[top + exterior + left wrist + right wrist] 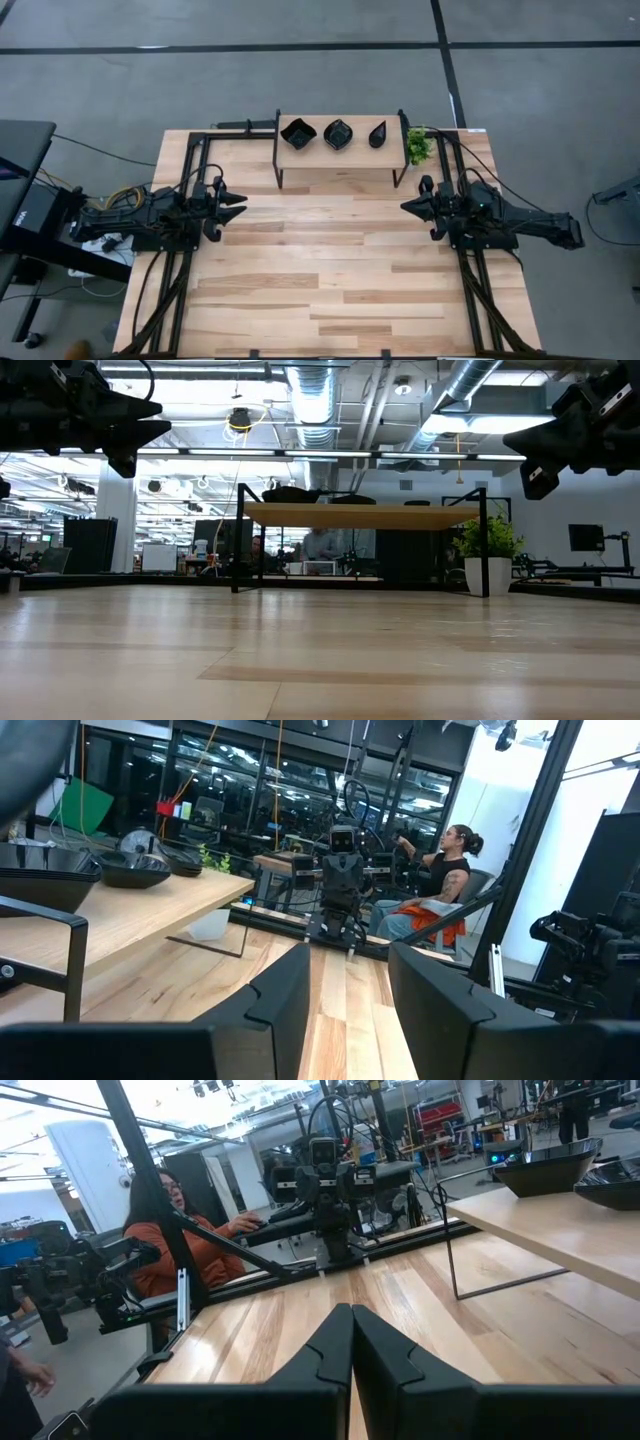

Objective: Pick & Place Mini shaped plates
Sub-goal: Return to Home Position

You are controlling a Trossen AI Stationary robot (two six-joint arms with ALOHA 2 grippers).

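Left gripper (240, 207) gaping, right gripper (408, 206) pinched closed; glossy black mini shaped plates (338, 133) sit upper-centre on wooden shelf (340, 156), right nearer.

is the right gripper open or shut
Shut. The right gripper is closed tip to tip, no gap, holding nothing, over the right side of the table.

The high camera hangs far above and looks straight down on the whole table (330, 270). The low camera sits at the table surface and faces level toward the shelf (365, 515) and the room behind. The left wrist camera looks low across the table to the right arm (341, 885), the right wrist camera back to the left arm (328, 1180). All four views share the shelf
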